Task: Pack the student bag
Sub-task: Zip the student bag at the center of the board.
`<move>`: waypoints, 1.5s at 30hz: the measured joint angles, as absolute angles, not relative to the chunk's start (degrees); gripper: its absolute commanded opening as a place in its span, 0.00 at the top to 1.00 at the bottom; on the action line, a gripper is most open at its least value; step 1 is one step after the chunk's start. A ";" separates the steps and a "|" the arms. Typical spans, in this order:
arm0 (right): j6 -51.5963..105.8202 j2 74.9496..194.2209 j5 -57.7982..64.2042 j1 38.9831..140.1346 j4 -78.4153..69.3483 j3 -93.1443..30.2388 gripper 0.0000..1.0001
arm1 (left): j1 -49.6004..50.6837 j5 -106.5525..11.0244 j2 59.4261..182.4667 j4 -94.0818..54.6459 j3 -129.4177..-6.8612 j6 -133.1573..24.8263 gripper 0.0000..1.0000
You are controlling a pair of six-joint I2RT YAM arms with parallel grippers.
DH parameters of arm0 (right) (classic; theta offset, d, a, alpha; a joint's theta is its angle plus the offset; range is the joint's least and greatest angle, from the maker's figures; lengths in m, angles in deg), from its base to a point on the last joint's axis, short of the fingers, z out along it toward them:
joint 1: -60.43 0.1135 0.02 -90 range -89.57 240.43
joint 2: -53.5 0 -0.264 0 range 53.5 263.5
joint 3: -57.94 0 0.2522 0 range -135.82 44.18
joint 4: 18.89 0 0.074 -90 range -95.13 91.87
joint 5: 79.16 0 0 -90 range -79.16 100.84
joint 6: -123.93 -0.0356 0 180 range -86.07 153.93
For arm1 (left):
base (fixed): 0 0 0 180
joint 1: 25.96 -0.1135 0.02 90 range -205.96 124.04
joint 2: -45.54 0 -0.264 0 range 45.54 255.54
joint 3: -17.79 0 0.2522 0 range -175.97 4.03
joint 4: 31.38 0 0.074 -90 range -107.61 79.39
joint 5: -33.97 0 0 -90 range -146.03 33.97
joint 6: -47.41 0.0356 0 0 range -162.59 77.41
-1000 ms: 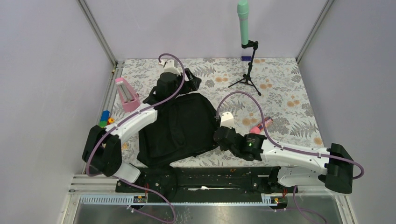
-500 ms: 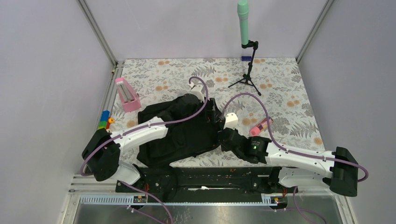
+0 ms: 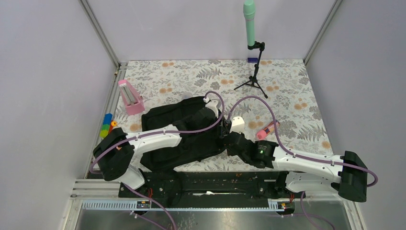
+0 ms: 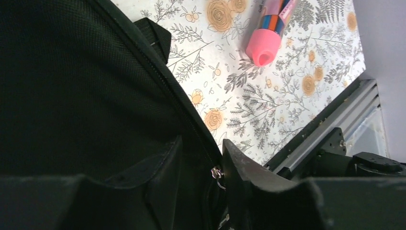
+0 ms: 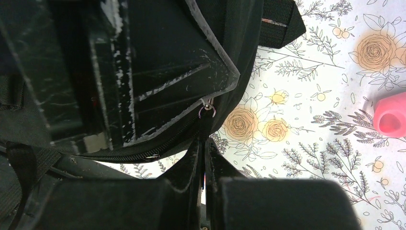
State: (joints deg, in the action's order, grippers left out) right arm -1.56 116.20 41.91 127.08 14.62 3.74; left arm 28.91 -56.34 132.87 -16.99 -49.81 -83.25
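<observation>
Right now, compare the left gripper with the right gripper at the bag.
The left gripper has its fingers apart, the zip edge of the student bag between them; the right gripper has its fingers shut on the zip pull's tab. The left gripper's arm lies across the bag; the right gripper's arm lies over the floral cloth beside it. Both meet by the zip pull.

student bag (image 4: 72, 86) runs off left edge; pink case (image 4: 270, 33) cut by top edge.

Bare floral table (image 3: 191, 76) beyond student bag (image 3: 177, 114), tripod (image 3: 252, 82) far right, pink wedge (image 3: 128, 97) left
</observation>
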 measured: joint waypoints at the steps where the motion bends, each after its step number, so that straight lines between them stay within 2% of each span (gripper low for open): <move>1: -1.56 116.20 41.91 127.08 14.62 3.76 1.00 | 29.07 -56.50 133.22 -16.97 -49.84 -83.21 0.67; 5: -1.56 116.18 41.91 127.08 14.64 3.80 1.00 | 29.33 -56.91 134.81 -16.82 -50.67 -83.43 0.89; 9: -1.73 116.11 41.89 127.08 14.62 3.91 1.00 | 29.59 -57.48 135.49 -16.77 -51.56 -83.21 1.00; 24: -4.05 116.07 38.96 127.83 11.67 5.29 1.00 | 29.66 -59.31 135.49 -16.86 -52.46 -82.68 1.00; 45: -7.68 118.23 39.51 135.41 8.19 5.48 1.00 | 25.90 -54.90 135.49 -19.85 -52.53 -81.39 1.00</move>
State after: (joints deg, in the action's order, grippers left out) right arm -7.68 118.23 39.51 135.41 8.19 5.48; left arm 25.90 -54.90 135.49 -19.85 -52.53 -81.39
